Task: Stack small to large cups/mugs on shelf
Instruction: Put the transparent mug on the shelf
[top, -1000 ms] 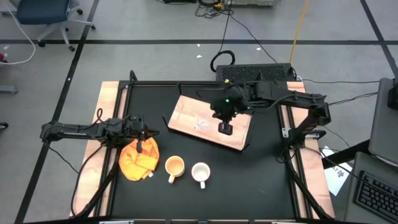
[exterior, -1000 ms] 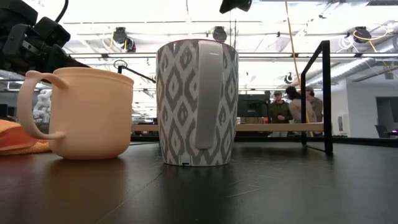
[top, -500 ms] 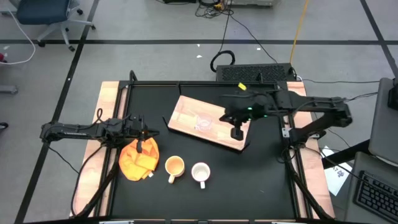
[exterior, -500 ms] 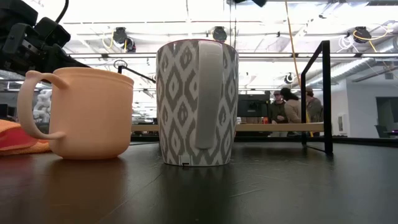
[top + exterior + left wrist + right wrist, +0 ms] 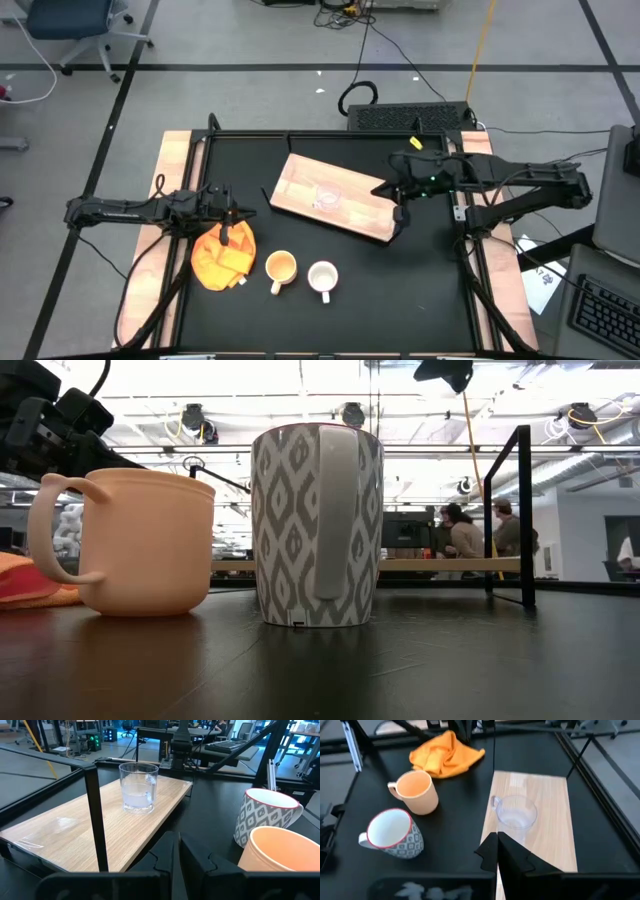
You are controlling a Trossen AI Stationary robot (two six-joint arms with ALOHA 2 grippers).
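A tiny clear glass cup (image 5: 327, 196) (image 5: 516, 812) stands upright on the light-wood shelf board (image 5: 300, 180), which is raised above the black table on a black metal frame. The yellow-orange mug (image 5: 281, 268) (image 5: 416, 791) and the white patterned mug (image 5: 322, 277) (image 5: 392, 832) stand side by side on the table near its near edge. My right gripper (image 5: 398, 213) (image 5: 496, 840) is shut and raised over the board's right end, right of the glass. My left gripper (image 5: 228, 237) (image 5: 175, 840) is shut, above the orange cloth (image 5: 222, 255).
A black metal frame (image 5: 300, 137) runs around the table, with upright posts (image 5: 95, 815). The orange cloth lies left of the mugs. Bare black tabletop (image 5: 400, 290) spreads right of the mugs. People stand in the room beyond the table (image 5: 470, 535).
My right gripper has moved from over the board's middle, beside the glass, toward the table's right edge, ending over the board's right end. The glass has stayed upright on the board. The mugs have not moved.
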